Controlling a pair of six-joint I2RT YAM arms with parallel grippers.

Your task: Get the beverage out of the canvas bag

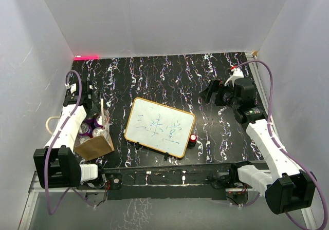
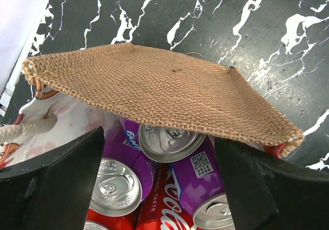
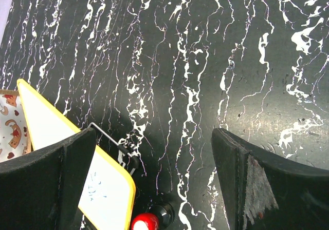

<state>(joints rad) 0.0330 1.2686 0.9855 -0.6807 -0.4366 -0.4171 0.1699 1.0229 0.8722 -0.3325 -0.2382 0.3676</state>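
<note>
The canvas bag (image 1: 95,146) stands at the left edge of the table, and its burlap wall (image 2: 164,91) crosses the middle of the left wrist view. Inside it are several beverage cans: purple cans (image 2: 169,144) standing with silver tops, and red cola cans standing among them. From above, the purple cans (image 1: 91,123) show at the bag's mouth. My left gripper (image 2: 159,135) hangs over the mouth, open, with its jaws wide on either side of the purple cans. I cannot tell whether its pads touch a can. My right gripper (image 3: 154,132) is open over bare table at the far right.
A white board with a yellow-wood frame (image 1: 160,127) leans on a wire stand mid-table, also seen in the right wrist view (image 3: 105,194). A small red-capped black object (image 1: 193,138) lies at its right corner. The bag's cream handle (image 1: 51,122) loops towards the left wall.
</note>
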